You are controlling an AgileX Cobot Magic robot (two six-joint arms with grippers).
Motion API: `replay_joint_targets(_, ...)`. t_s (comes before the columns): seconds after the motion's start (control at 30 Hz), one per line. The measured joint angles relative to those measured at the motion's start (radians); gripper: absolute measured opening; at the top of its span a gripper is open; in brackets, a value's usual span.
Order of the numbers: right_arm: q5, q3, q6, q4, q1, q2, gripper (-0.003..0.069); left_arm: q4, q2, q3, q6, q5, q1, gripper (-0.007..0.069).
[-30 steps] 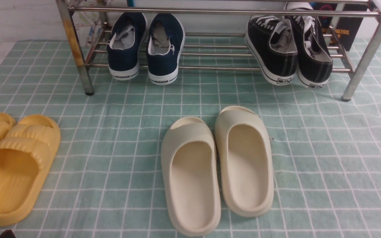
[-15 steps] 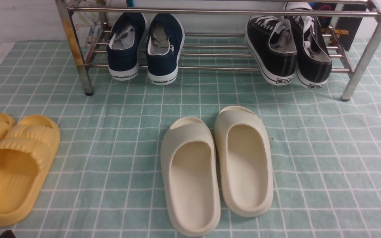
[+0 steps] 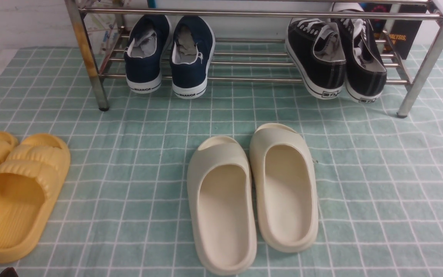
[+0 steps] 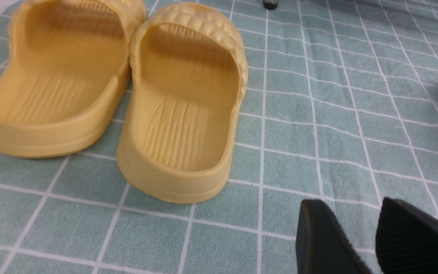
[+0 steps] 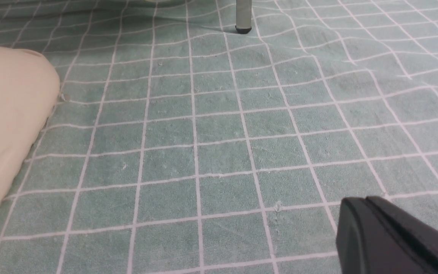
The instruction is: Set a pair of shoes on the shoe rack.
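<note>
Nothing of note has shifted across the last second: the shoe rack (image 3: 262, 14) stands as it did, and the worktop (image 3: 360, 238) under it looks unaltered. On the worktop the cream slides (image 3: 223, 215) lie side by side in front of the rack, and the yellow slippers (image 3: 17, 207) sit at the left, all in the places they had a second ago. The black sneakers (image 3: 327, 57), the pair the task is about, rest on the lower bars near the rack's right end, heels toward the robot, close together, with no gripper on them. The navy shoes (image 3: 192, 57) share that shelf farther left. Of the smaller things, the left gripper (image 4: 346, 228) has its jaws apart and empty, while the right gripper (image 5: 356, 199) is closed on nothing, its fingers together. With the sneakers racked and both arms clear, the stillness suggests the job is finished; probably no further move is needed.
</note>
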Motion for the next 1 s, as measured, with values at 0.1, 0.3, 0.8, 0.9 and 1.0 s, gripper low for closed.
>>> replay_joint_targets(0.1, 0.0, 0.0, 0.0, 0.0, 0.0, 0.0, -0.0002, 0.0, 0.0, 0.0, 0.0, 0.0, 0.0, 0.0238)
replay_joint_targets(0.3, 0.001, 0.0, 0.0, 0.0, 0.0, 0.0, 0.0, 0.0, 0.0, 0.0, 0.0, 0.0, 0.0, 0.0238)
replay_joint_targets(0.8, 0.002, -0.001, 0.0, 0.0, 0.0, 0.0, 0.001, 0.0, 0.0, 0.0, 0.0, 0.0, 0.0, 0.0238)
replay_joint_targets(0.9, 0.002, -0.001, 0.0, 0.0, 0.0, 0.0, 0.0012, 0.0, 0.0, 0.0, 0.0, 0.0, 0.0, 0.0238)
replay_joint_targets(1.0, 0.002, -0.001, 0.0, 0.0, 0.0, 0.0, 0.0013, 0.0, 0.0, 0.0, 0.0, 0.0, 0.0, 0.0238)
